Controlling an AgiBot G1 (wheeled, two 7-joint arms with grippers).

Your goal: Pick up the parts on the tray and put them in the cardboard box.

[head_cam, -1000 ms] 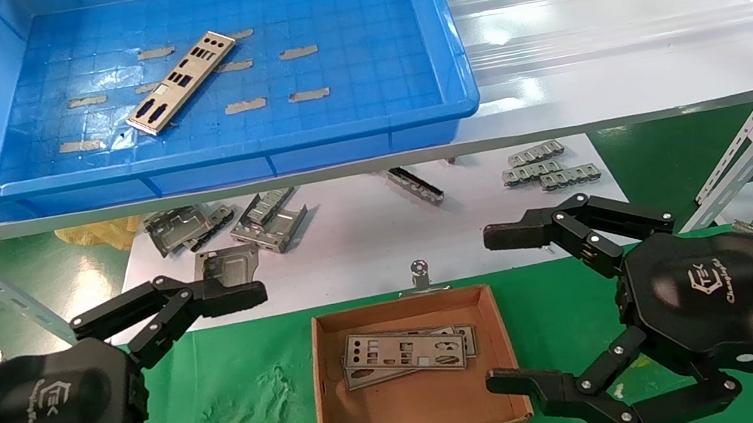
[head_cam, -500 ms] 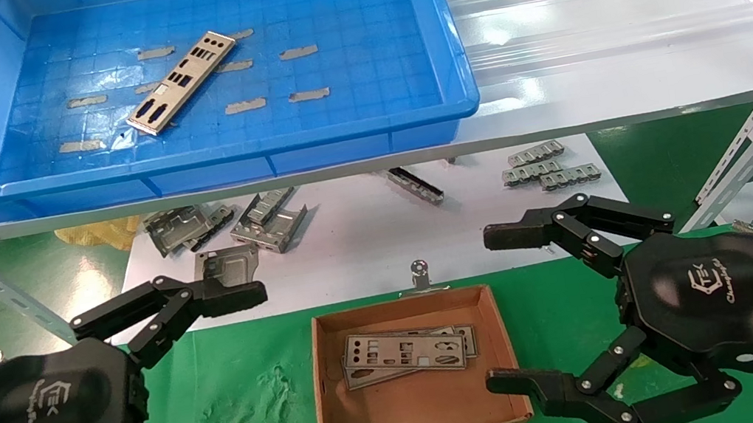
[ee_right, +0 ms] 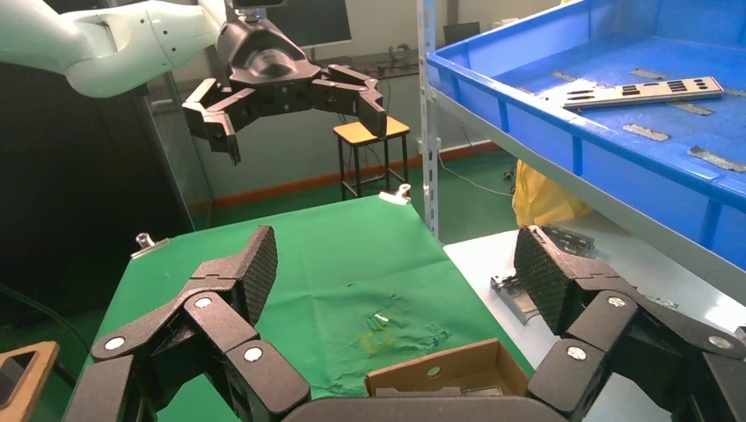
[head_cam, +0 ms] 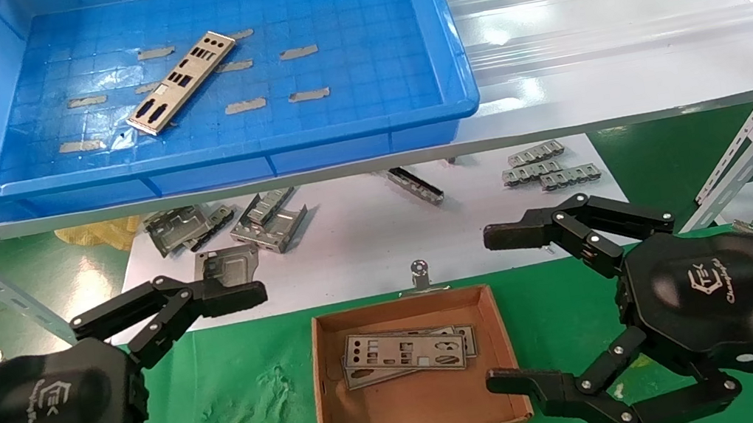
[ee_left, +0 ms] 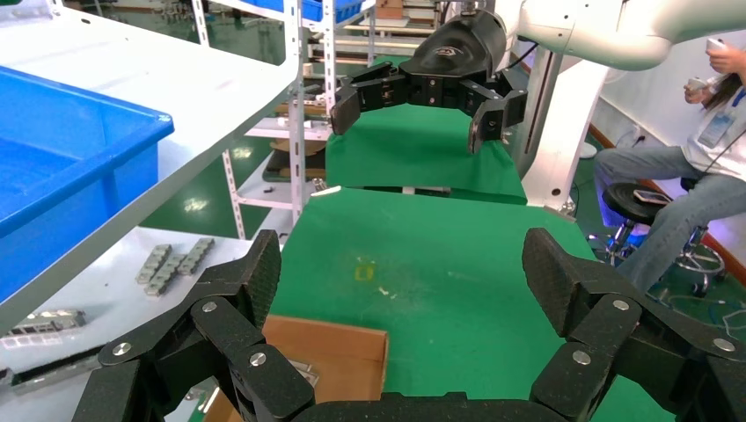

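- head view: the large shallow bright blue plastic tray (head_cam: pixel 448 44) sits far and left on the white corrugated metal shelf (head_cam: pixel 602 21); one thin flat silver-grey punched metal plate (head_cam: pixel 182 81) lies slantwise on its grid floor among short grey tape strips (head_cam: pixel 299 51).
- the small shallow brown cardboard box (head_cam: pixel 325 391) rests near the middle on the green cloth (head_cam: pixel 253 386), holding a stack of like flat plates (head_cam: pixel 407 353) toward its far side.
- bent boxy grey metal brackets (head_cam: pixel 269 220) lie on the white board between shelf and box.
- the left gripper (head_cam: pixel 252 376) hovers near and left of the box, fingers spread wide, holding nothing; the right gripper (head_cam: pixel 503 308) hovers near and right of it, spread wide too and empty.
- left wrist view: the left gripper's (ee_left: pixel 405 286) fingers stand well apart over the green cloth, a corner of the box (ee_left: pixel 339 347) below; the right gripper (ee_left: pixel 422 110) shows farther off, spread.
- right wrist view: the right gripper (ee_right: pixel 396 272) is spread above the box's edge (ee_right: pixel 440 374); the tray (ee_right: pixel 563 127) with its plate (ee_right: pixel 647 91) lies up on the shelf, and the left gripper (ee_right: pixel 286 114) shows beyond, spread.
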